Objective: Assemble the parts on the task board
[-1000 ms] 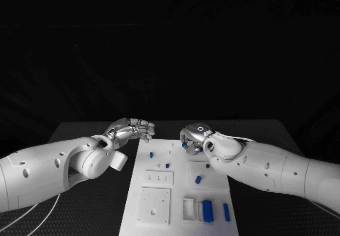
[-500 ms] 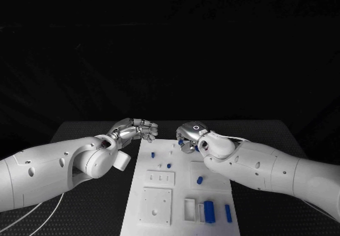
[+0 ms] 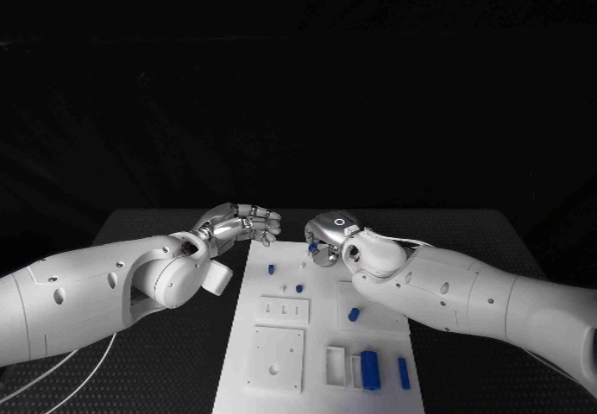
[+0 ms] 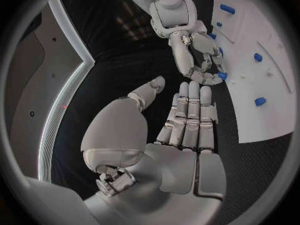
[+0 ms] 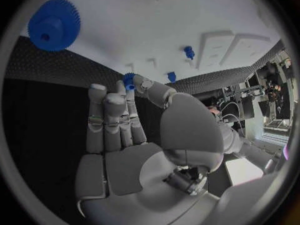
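The left hand (image 3: 236, 224), fingers straight and close together and holding nothing, hovers over the black table (image 3: 149, 228) just beside the far left corner of the white board (image 3: 280, 345). At the board's far edge, the right hand (image 3: 331, 235) pinches a small blue gear (image 5: 129, 81) between thumb and fingertips. A larger blue gear (image 5: 52, 24) lies on the board.

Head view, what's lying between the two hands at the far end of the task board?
Small blue and white pieces: in the head view, between the left hand and right hand they lie near the far edge of the task board.
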### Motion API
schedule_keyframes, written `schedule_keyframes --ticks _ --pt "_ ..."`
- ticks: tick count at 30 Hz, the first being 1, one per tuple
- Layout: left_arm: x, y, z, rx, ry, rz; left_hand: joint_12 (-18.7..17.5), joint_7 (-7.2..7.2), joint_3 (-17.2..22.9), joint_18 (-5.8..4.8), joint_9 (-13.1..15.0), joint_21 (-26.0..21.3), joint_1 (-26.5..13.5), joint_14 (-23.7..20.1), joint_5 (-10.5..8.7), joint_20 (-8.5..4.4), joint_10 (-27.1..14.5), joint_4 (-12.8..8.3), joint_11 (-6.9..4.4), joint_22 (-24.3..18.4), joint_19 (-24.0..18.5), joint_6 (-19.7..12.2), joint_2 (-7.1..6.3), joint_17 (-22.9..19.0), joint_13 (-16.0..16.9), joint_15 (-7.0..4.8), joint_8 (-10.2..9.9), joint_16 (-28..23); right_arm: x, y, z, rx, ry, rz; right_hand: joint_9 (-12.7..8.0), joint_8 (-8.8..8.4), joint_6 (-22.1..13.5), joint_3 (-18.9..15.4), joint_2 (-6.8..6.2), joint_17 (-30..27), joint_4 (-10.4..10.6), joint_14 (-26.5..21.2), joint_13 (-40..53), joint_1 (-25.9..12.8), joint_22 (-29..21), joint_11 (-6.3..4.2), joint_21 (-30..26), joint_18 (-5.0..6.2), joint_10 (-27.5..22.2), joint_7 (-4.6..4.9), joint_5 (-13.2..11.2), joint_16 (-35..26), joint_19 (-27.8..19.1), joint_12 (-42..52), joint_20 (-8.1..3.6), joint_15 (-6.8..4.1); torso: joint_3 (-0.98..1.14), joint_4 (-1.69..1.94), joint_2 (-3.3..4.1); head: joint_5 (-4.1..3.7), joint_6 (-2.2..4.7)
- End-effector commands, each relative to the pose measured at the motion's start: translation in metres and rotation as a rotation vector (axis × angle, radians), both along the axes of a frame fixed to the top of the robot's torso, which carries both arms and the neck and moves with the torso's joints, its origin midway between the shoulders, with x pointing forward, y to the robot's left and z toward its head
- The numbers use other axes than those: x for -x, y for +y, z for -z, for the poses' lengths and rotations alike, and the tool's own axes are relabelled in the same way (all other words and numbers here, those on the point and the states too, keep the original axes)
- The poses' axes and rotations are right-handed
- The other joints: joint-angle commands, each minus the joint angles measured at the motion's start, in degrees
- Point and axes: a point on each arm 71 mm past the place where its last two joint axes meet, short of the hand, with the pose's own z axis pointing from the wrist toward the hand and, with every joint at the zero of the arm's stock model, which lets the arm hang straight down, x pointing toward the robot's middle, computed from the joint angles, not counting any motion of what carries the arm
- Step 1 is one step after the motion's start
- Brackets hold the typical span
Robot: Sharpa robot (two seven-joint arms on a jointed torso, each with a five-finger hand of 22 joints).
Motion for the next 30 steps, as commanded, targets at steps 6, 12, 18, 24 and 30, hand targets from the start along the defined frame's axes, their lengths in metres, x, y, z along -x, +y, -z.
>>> schedule_keyframes --ticks 6,12,18,24,30 --pt "0.0008 -0.0061 -0.0046 0.007 -0.014 0.026 -0.2 1.25 0.4 1.08 0.1 0.4 -0.6 -0.1 -0.37 -0.54 0.0 -0.1 0.27 -0.1 0.0 -0.5 -0.19 0.0 0.1 0.39 -0.4 -0.3 -0.0004 0.0049 0.0004 0.009 -0.01 0.0 0.1 0.12 0.3 0.4 -0.26 -0.1 0.1 -0.9 0.0 0.5 1.0 -0.2 0.4 2.44 1.9 0.11 0.1 0.2 -0.3 -0.3 -0.31 -0.72 -0.08 0.39 0.54 -0.18 0.0" --pt "0.0004 -0.0084 -0.0075 0.007 -0.02 0.031 -0.2 1.26 0.4 1.05 0.1 0.4 -0.7 -0.1 -0.38 -0.56 0.0 -0.1 0.28 -0.1 0.0 -0.5 -0.21 0.0 0.1 0.39 -0.4 -0.3 -0.0027 0.006 0.0008 0.011 -0.013 0.005 0.1 0.08 0.3 0.5 -0.32 -0.2 0.1 -0.9 0.0 0.5 1.0 -0.18 0.4 2.44 1.9 0.13 0.1 0.2 -0.3 -0.4 -0.29 -0.71 -0.18 0.64 0.91 -0.4 0.13" --pt "0.0008 -0.0096 -0.0098 0.007 -0.024 0.035 -0.2 1.26 0.4 1.03 0.1 0.4 -0.7 -0.1 -0.39 -0.59 0.0 -0.1 0.28 -0.1 0.0 -0.5 -0.23 0.0 0.1 0.39 -0.4 -0.3 -0.0034 0.0065 0.0016 0.013 -0.012 0.007 0.1 0.06 0.3 0.6 -0.38 -0.2 0.1 -0.9 0.0 0.5 1.0 -0.18 0.4 2.44 1.8 0.14 0.1 0.2 -0.4 -0.4 -0.28 -0.7 -0.24 0.7 1.06 -0.39 -0.04" --pt "0.0007 -0.0105 -0.0106 0.007 -0.026 0.037 -0.3 1.26 0.4 1.0 0.1 0.5 -0.7 -0.1 -0.39 -0.61 0.0 -0.1 0.28 -0.1 0.0 -0.4 -0.25 0.0 0.1 0.39 -0.4 -0.3 -0.0042 0.0078 0.0028 0.016 -0.004 0.006 0.1 0.04 0.3 0.6 -0.42 -0.2 0.2 -0.9 0.0 0.5 1.0 -0.17 0.4 2.44 1.8 0.14 0.1 0.2 -0.4 -0.4 -0.27 -0.7 -0.25 0.62 1.07 -0.24 -0.23" --pt "0.0005 -0.0107 -0.0105 0.006 -0.026 0.037 -0.3 1.26 0.4 0.98 0.2 0.5 -0.7 -0.1 -0.4 -0.63 0.0 0.0 0.28 -0.1 0.0 -0.4 -0.25 0.0 0.1 0.39 -0.4 -0.3 -0.0042 0.008 0.0048 0.019 0.006 0.008 0.0 -0.01 0.2 0.7 -0.47 -0.2 0.2 -0.9 0.1 0.5 1.0 -0.15 0.4 2.44 1.8 0.16 0.1 0.2 -0.4 -0.5 -0.25 -0.68 -0.22 0.58 1.01 -0.32 -0.47"
